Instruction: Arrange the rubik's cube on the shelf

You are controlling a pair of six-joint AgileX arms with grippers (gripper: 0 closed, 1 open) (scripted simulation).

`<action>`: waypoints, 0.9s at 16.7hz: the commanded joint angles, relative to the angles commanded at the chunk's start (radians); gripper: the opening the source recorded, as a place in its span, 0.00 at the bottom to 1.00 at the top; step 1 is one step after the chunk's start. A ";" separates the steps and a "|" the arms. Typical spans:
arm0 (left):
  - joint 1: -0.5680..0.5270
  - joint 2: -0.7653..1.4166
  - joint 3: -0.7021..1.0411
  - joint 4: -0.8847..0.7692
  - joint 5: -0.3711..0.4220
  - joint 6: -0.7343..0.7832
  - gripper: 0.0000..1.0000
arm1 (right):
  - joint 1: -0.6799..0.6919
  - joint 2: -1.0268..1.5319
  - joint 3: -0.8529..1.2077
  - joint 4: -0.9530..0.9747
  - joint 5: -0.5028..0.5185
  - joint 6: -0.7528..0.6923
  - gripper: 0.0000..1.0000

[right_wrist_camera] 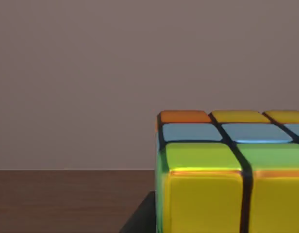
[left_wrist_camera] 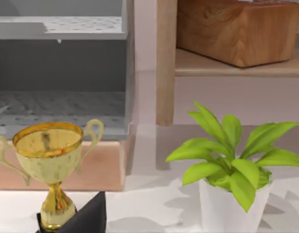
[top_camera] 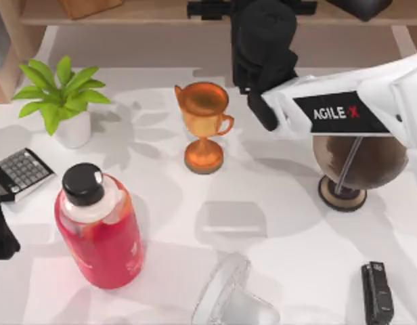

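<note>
The rubik's cube [right_wrist_camera: 227, 165] shows very close in the right wrist view, with yellow, green, pale blue and orange squares and dark grid lines. It is just over the brown wood surface of the shelf [right_wrist_camera: 67, 199]. A dark finger [right_wrist_camera: 140, 218] lies against the cube's side. In the top view my right arm reaches from the right to the shelf [top_camera: 161, 12] at the back. The black right gripper [top_camera: 262, 40] is over the shelf's front edge and covers the cube. My left gripper [top_camera: 2, 230] is parked at the table's left edge.
On the table stand an orange trophy [top_camera: 204, 122], a potted plant [top_camera: 63, 98], a red bottle with a black cap [top_camera: 100, 227], a calculator [top_camera: 20, 172], a globe [top_camera: 357, 166], a clear object [top_camera: 232, 294] and a black device [top_camera: 376, 292]. A wooden block [left_wrist_camera: 232, 29] sits on the shelf's left part.
</note>
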 joint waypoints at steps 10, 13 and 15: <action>0.000 0.000 0.000 0.000 0.000 0.000 1.00 | 0.000 0.000 0.000 0.000 0.000 0.000 0.75; 0.000 0.000 0.000 0.000 0.000 0.000 1.00 | 0.000 0.000 0.000 0.000 0.000 0.000 0.98; 0.000 0.000 0.000 0.000 0.000 0.000 1.00 | 0.000 0.000 0.000 0.000 0.000 0.000 1.00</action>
